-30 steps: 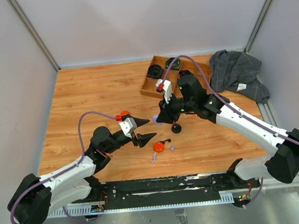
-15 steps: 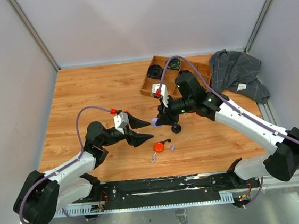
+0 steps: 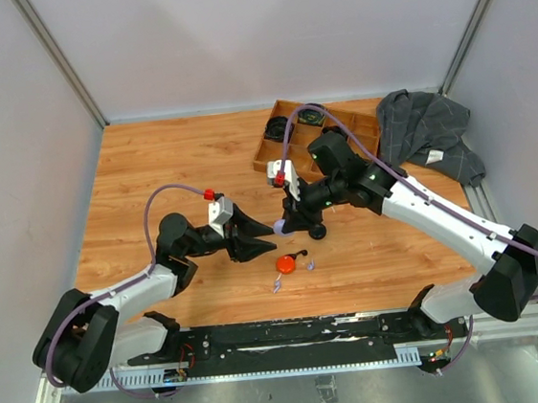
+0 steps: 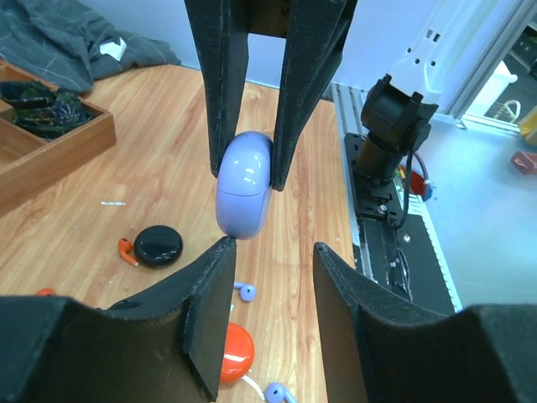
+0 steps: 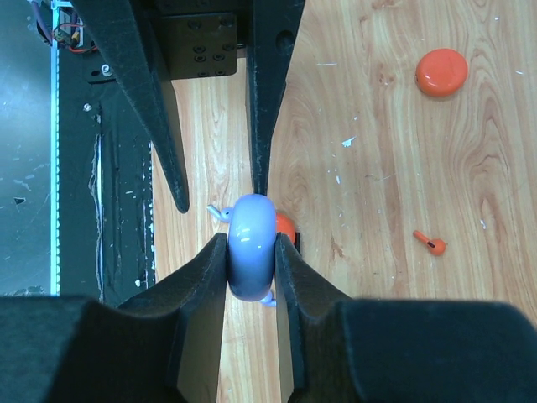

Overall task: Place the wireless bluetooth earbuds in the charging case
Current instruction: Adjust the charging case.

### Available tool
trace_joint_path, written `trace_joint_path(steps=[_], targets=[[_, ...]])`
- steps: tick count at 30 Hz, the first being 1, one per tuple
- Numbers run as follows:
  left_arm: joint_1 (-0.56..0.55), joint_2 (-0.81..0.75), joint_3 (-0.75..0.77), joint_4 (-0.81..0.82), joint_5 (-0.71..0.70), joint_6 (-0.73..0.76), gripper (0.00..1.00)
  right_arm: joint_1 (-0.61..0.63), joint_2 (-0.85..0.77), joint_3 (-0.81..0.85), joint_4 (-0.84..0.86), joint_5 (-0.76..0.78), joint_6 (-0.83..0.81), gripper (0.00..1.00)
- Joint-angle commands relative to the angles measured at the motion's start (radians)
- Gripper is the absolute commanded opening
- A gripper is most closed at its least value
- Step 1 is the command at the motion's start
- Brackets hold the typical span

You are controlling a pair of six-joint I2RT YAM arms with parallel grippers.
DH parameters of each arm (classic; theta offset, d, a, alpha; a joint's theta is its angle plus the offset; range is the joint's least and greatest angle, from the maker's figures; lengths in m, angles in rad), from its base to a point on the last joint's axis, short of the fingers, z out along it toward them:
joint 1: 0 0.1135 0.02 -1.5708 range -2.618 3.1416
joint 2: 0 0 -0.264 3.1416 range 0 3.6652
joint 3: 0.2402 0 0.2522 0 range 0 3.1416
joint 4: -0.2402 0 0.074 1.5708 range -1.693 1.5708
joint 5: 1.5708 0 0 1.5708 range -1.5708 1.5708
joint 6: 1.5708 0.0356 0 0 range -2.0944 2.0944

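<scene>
My right gripper [image 3: 287, 223] is shut on a closed lilac charging case [image 5: 252, 248] and holds it on edge above the table. My left gripper [image 4: 273, 248] is open and empty. Its fingertips [image 4: 225, 245] reach the lower edge of the lilac case [image 4: 245, 185]. Below them lie an orange case [image 4: 235, 353], two lilac earbuds [image 4: 244, 290] [image 4: 277, 391], a black case [image 4: 159, 245] and an orange earbud [image 4: 126, 250]. In the top view the orange case [image 3: 285, 263] lies just below the grippers' fingertips and the black case [image 3: 318, 230] just right of them. A black earbud shows beside the orange case.
A wooden tray [image 3: 274, 158] with coiled black cables stands at the back. A grey cloth [image 3: 425, 132] lies at the back right. A second orange case [image 5: 442, 71] and the orange earbud [image 5: 430, 243] show in the right wrist view.
My left gripper has turned and now meets the lilac case. My right gripper has shifted a little towards the front with the case held.
</scene>
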Motion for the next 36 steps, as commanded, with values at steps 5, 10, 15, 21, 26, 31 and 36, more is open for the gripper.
trace_joint_path(steps=[5, 10, 15, 21, 26, 31, 36], targets=[[-0.008, 0.043, 0.027, 0.174, 0.020, -0.055, 0.50, 0.032, 0.029, 0.052, 0.033, -0.088, -0.042, 0.08], [-0.008, 0.051, 0.025, 0.151, -0.012, -0.037, 0.51, 0.033, 0.029, 0.051, 0.036, -0.094, -0.040, 0.08], [-0.008, 0.043, 0.025, 0.126, -0.023, -0.019, 0.48, 0.036, 0.025, 0.042, 0.049, -0.105, -0.034, 0.08], [-0.008, 0.065, 0.018, 0.161, 0.002, -0.042, 0.36, 0.037, 0.025, 0.046, 0.053, -0.107, -0.034, 0.08], [-0.008, 0.074, 0.015, 0.213, 0.011, -0.083, 0.31, 0.042, 0.028, 0.045, 0.053, -0.099, -0.036, 0.08], [-0.008, 0.064, 0.003, 0.232, 0.012, -0.088, 0.19, 0.042, 0.031, 0.046, 0.052, -0.084, -0.036, 0.09], [-0.008, 0.051, -0.027, 0.286, 0.016, -0.086, 0.04, 0.041, 0.026, 0.048, 0.059, -0.075, -0.033, 0.14]])
